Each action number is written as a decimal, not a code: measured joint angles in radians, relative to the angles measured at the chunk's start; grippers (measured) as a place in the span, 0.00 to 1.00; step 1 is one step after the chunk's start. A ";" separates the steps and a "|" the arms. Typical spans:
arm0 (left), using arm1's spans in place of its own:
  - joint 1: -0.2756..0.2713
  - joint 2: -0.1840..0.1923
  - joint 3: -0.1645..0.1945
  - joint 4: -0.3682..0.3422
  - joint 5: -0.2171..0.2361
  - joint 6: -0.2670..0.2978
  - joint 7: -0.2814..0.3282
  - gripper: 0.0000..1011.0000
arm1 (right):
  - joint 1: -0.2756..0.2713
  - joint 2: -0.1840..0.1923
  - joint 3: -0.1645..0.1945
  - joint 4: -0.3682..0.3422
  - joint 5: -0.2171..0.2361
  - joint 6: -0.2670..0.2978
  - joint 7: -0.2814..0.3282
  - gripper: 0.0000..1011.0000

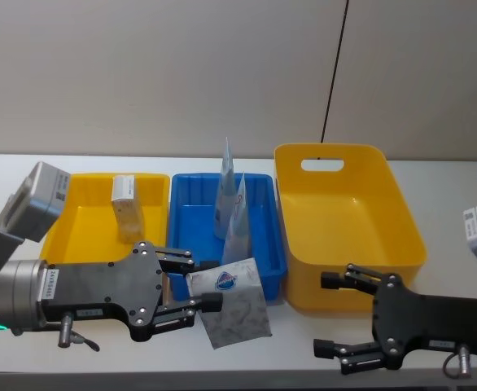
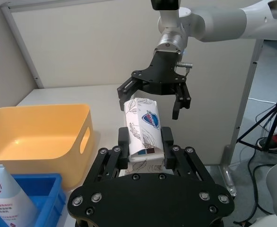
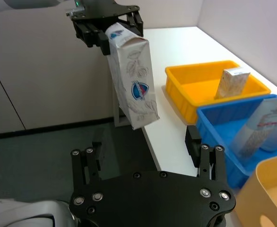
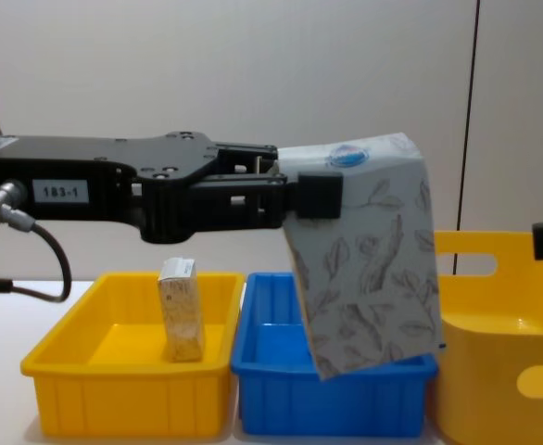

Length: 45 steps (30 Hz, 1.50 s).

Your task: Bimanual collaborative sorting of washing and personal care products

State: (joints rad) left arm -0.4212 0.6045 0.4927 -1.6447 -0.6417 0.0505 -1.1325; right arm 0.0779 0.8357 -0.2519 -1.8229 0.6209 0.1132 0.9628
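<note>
Two hands are showing in the head view: the left hand [image 1: 203,281] is clamping an off-white cardboard carton with grey leaf print [image 1: 237,305] over the tabletop [image 1: 295,346], just in front of the blue plastic tray [image 1: 191,213], while the right hand [image 1: 321,315] is hanging wide open before the large yellow plastic basket [image 1: 348,224]. In the left wrist view, the carton is sitting squeezed between the left fingers, its far end pointing at the spread right hand. In the chest view, the carton is hanging tilted, well clear of the tabletop.

Head downward, chest level; share held carton [image 1: 232,308].
</note>
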 joint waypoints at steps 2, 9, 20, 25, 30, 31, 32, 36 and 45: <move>0.000 0.000 0.000 0.000 0.000 0.000 0.000 0.36 | 0.002 -0.007 -0.006 -0.001 -0.002 -0.008 -0.004 0.99; 0.000 0.000 0.000 0.000 0.000 0.000 0.000 0.36 | 0.009 -0.029 -0.025 -0.003 -0.016 -0.030 -0.028 0.99; 0.000 0.000 0.000 0.000 0.000 0.000 0.000 0.36 | 0.033 -0.042 -0.066 0.000 -0.035 -0.037 -0.031 0.99; 0.000 0.000 0.000 0.000 0.000 0.000 0.000 0.36 | 0.054 -0.047 -0.092 0.010 -0.049 -0.037 -0.019 0.99; 0.000 0.000 0.000 0.000 0.000 0.000 0.000 0.36 | 0.077 -0.056 -0.115 0.022 -0.063 -0.039 -0.010 0.99; 0.000 0.000 0.000 0.000 0.000 0.000 0.000 0.36 | 0.087 -0.060 -0.123 0.028 -0.068 -0.040 -0.008 0.99; 0.000 0.000 0.000 0.000 0.000 0.000 0.000 0.36 | 0.092 -0.063 -0.128 0.030 -0.070 -0.041 -0.006 0.99; 0.000 0.000 0.000 0.000 0.000 0.000 0.000 0.36 | 0.113 -0.074 -0.144 0.044 -0.080 -0.044 -0.002 0.99; 0.000 0.000 0.000 0.000 0.000 0.000 0.000 0.36 | 0.159 -0.100 -0.179 0.074 -0.101 -0.049 0.001 0.99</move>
State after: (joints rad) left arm -0.4212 0.6045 0.4926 -1.6447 -0.6417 0.0505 -1.1326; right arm 0.2367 0.7354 -0.4310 -1.7489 0.5195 0.0645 0.9638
